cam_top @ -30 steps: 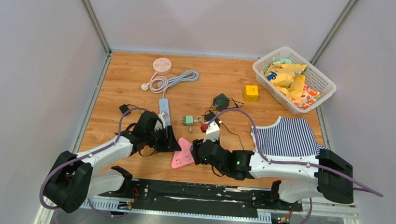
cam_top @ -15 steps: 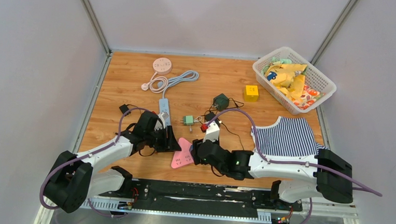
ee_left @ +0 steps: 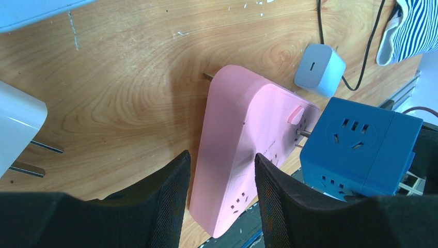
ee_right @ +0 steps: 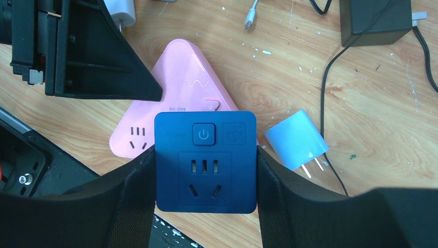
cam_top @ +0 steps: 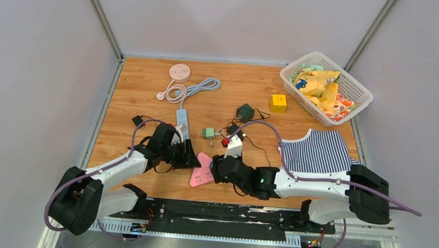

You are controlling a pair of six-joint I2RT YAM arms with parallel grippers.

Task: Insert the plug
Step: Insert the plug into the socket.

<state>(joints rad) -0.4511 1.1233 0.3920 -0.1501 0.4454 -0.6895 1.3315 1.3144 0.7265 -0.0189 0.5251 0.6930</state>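
Left gripper (ee_left: 221,157) clamps a pink triangular plastic socket (ee_left: 232,113); right gripper (ee_right: 205,155) grips a blue plastic cube adapter (ee_right: 205,175) just beside it, its prongs seemingly awaiting alignment and a firm push.

Dark blue cube adapter (ee_right: 205,160) just beside pink triangular socket block (ee_right: 186,77).

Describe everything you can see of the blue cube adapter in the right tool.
The blue cube adapter is dark blue, plastic-looking, round-cornered. The face toward the right wrist camera carries a power button, a small square panel and socket slots; the left wrist view shows slots on two adjoining faces. The right tool clamps two opposite sides, holding it against the pink power strip on the wooden table. A metal prong bridges cube and strip; how deep it sits is unclear.
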